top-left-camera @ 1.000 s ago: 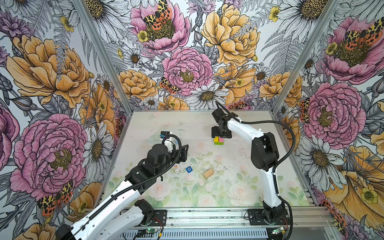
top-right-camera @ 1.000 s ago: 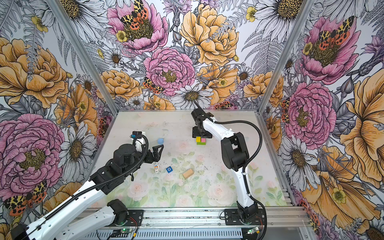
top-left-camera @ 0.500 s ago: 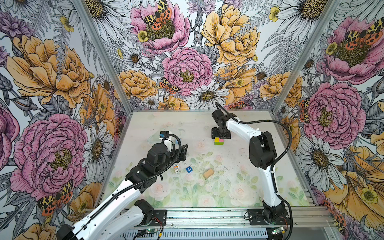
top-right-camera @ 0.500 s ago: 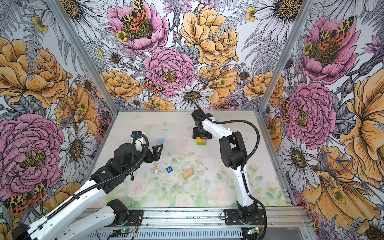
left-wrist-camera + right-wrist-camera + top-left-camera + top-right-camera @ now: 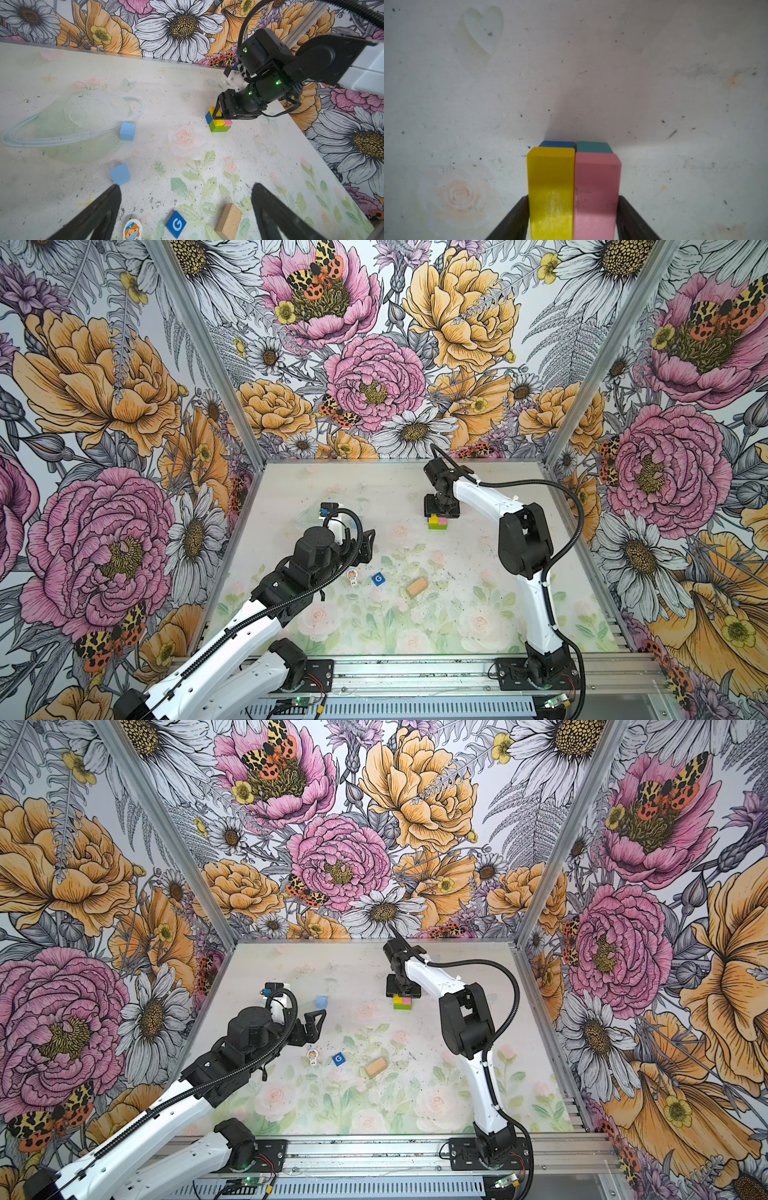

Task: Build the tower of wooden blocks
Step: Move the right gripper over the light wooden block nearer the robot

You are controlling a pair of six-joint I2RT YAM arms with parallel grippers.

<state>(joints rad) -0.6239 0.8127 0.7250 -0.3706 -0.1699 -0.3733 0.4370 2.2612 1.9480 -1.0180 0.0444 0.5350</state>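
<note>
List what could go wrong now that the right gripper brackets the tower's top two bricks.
1. The fingers of the right gripper flank the yellow brick and pink brick, at or near contact. An uneven squeeze or lift could slide them off the green brick below.
2. One fingertip of the open left gripper looks close to a light blue cube in the left wrist view. A careless move might knock it away.

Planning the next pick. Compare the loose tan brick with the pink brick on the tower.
The tan brick is bare wood; the pink brick is painted. The tan brick lies alone on the table; the pink brick sits atop the tower beside a yellow brick, the pair between the right gripper fingers. Both are oblong bricks.
</note>
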